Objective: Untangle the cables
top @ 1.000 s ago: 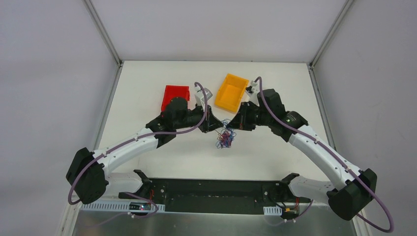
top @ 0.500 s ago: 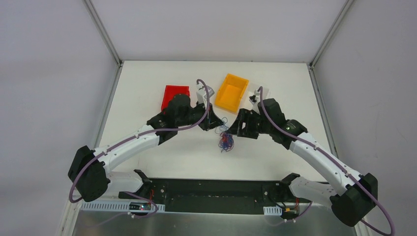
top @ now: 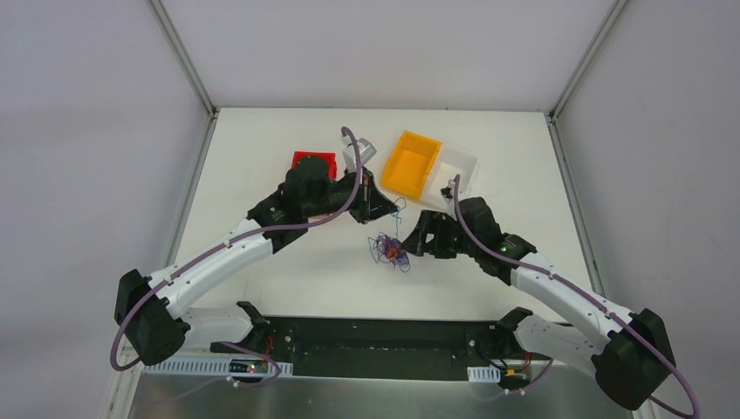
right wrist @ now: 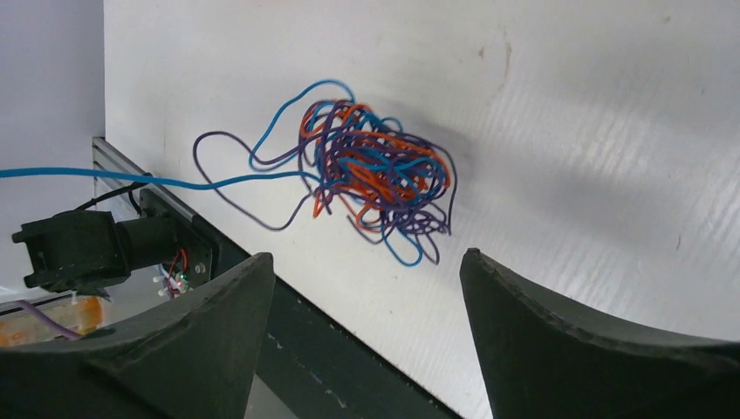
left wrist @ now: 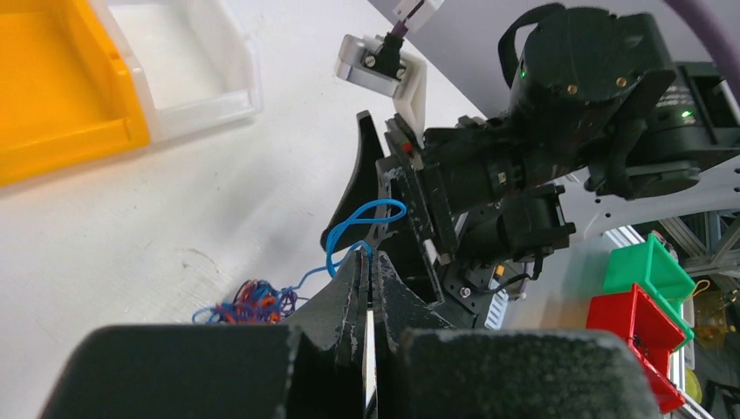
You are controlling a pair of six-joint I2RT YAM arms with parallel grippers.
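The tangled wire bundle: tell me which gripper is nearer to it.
Right. The right gripper is open just beside the bundle, which lies ahead between its jaws. The left gripper is farther back, shut on one blue strand stretched out of it.

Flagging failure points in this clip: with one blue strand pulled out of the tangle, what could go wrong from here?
The right gripper is open, facing the tangle without pinning it, so the left gripper may drag the whole tangle along. The blue cable is pinched only at that gripper's tip and could slip. Pulling might also tighten the tangle.
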